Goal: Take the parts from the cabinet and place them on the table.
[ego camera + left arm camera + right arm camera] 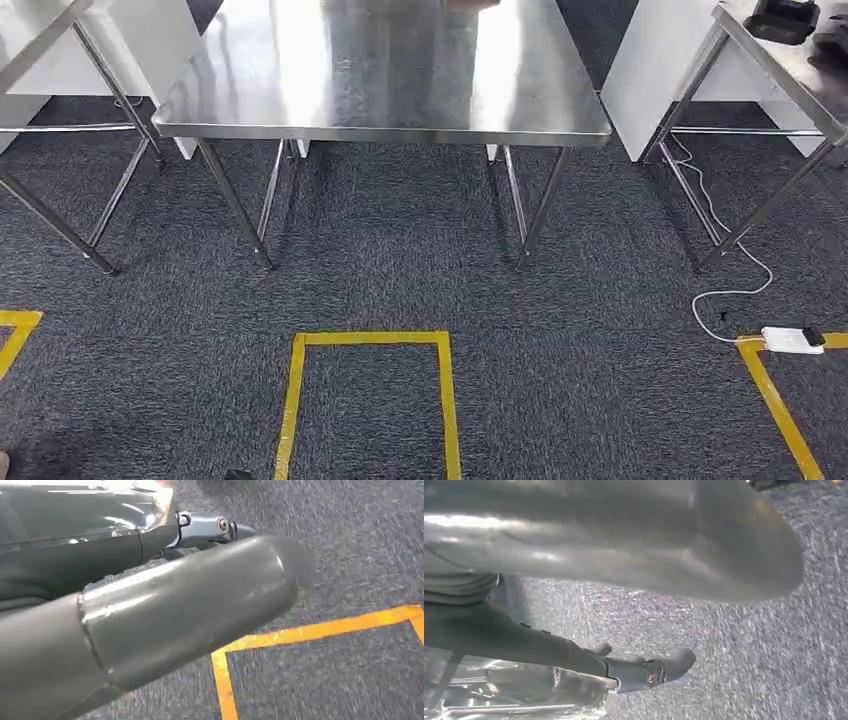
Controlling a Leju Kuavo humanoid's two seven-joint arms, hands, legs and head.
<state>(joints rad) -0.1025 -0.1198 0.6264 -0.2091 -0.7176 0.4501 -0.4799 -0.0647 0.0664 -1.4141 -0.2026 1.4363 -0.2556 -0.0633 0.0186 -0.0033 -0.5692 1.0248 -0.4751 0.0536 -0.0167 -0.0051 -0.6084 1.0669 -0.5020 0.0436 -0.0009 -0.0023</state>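
Since both hands hang by the carpet, left hand (165,610) and right hand (624,545) extended and holding nothing, no part shows; the steel table (385,125) stands bare; walking off the yellow tape box (370,400) risks misalignment.

The steel table (385,80) stands far and centre, its top bare and open to reach from the near edge. Side tables (790,75) flank it left and right, leaving narrow gaps. A white cable (725,250) and plug block (792,340) lie on the carpet (600,400) at near right.
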